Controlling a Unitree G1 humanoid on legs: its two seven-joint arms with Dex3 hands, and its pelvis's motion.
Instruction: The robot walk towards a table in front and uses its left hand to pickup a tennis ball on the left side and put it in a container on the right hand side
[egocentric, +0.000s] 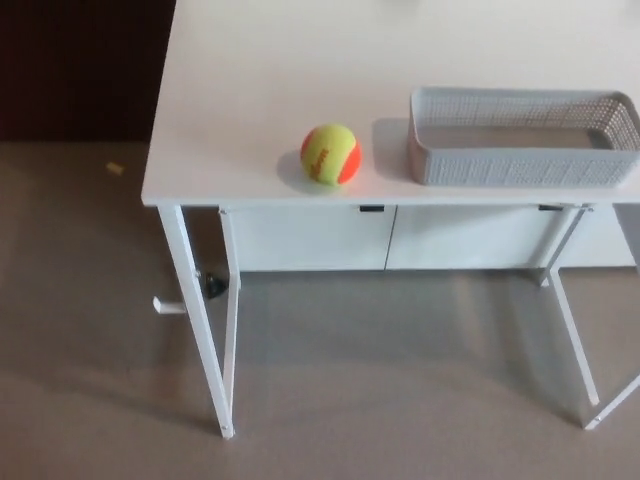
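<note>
White, smooth and matte, the counter (250, 70) is shown from above, carried on thin metal legs (195, 310) over a dull grey floor (80, 300). Toward the right of its front edge a grey plastic container (520, 165) is set: rectangular, lattice-walled, apparently empty. A fuzzy round tennis ball (330, 154), yellow-green and orange, is placed just left of it, near the front edge, not touching. Neither hand is in view, so their state cannot be told. The approach is judged to be in hand. Next, the left hand must be brought over the ball and closed around it.
</note>
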